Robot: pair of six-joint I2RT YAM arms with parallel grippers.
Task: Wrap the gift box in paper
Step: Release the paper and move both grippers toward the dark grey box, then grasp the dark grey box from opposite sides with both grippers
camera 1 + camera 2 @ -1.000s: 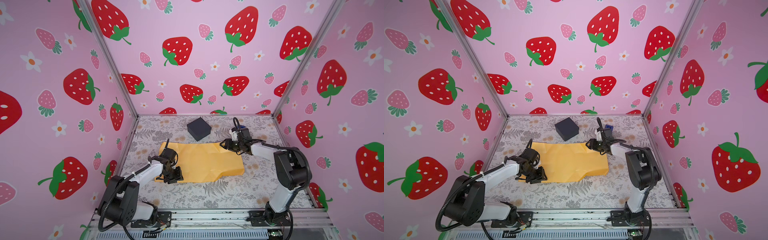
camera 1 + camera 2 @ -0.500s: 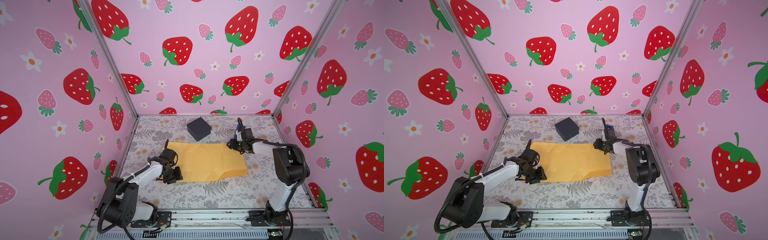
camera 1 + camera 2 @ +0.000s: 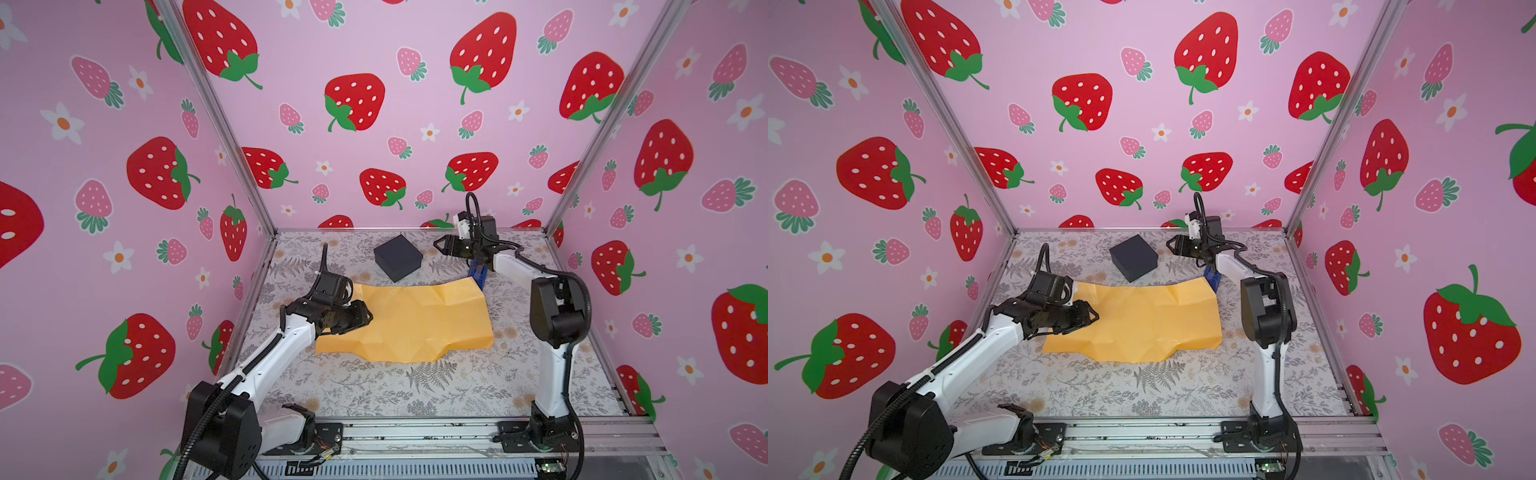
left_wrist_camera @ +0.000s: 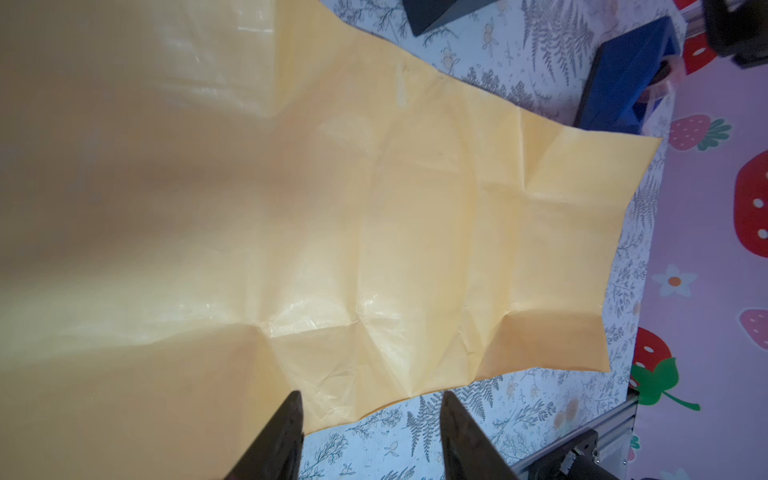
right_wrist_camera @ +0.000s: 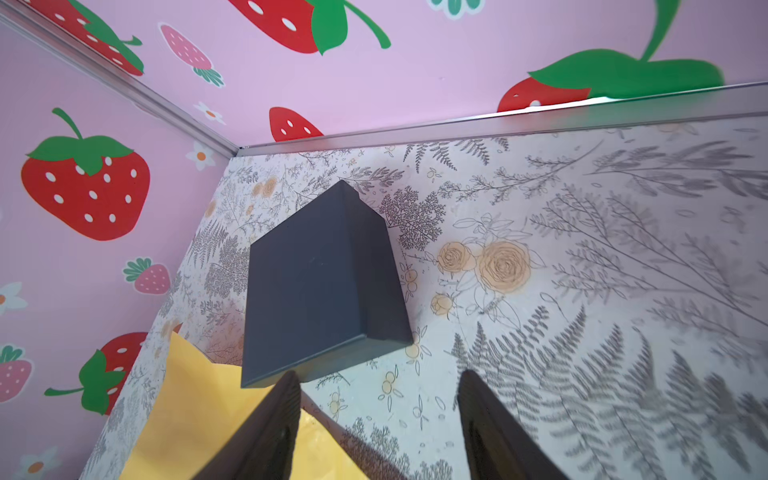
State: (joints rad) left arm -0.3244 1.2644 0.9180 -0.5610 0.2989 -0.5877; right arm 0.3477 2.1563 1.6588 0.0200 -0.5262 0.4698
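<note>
Honestly, nothing's wrapped yet. The gift box (image 3: 398, 257) sits on the table (image 3: 374, 386), off the paper (image 3: 415, 324) and just past the sheet's 12 o'clock edge; whether the two touch is hard to say. The right gripper (image 3: 441, 245) hovers at the box's 3 o'clock, jaws parted with nothing in them. The left gripper (image 3: 365, 318) is over the paper's 9 o'clock edge, also parted and empty.

What could go wrong: the box is turned corner-on to the right gripper, so a pinch across the diagonal would probably spin it or squirt it out. The jaw gap also looks narrower than the box, so without spreading more it'd likely just shove the box toward 9 o'clock. Nothing pins the sheet either, so sliding the box on could bulldoze that edge and bunch it up. And the right arm (image 3: 515, 270) hangs over the blue tape dispenser (image 3: 478, 275) at the paper's 2 o'clock corner, easy to clip on a low swing.

View-wise, both top views give the whole layout but mostly hide the dispenser behind the arm. The left wrist view shows the dispenser (image 4: 623, 87) plainly. It also shows the paper's creases and shiny patches, and only sheet and table between the fingertips (image 4: 286, 428). The right wrist view shows one fingertip (image 5: 274, 415) lined up near the box's closest corner, which the top views can't resolve.
</note>
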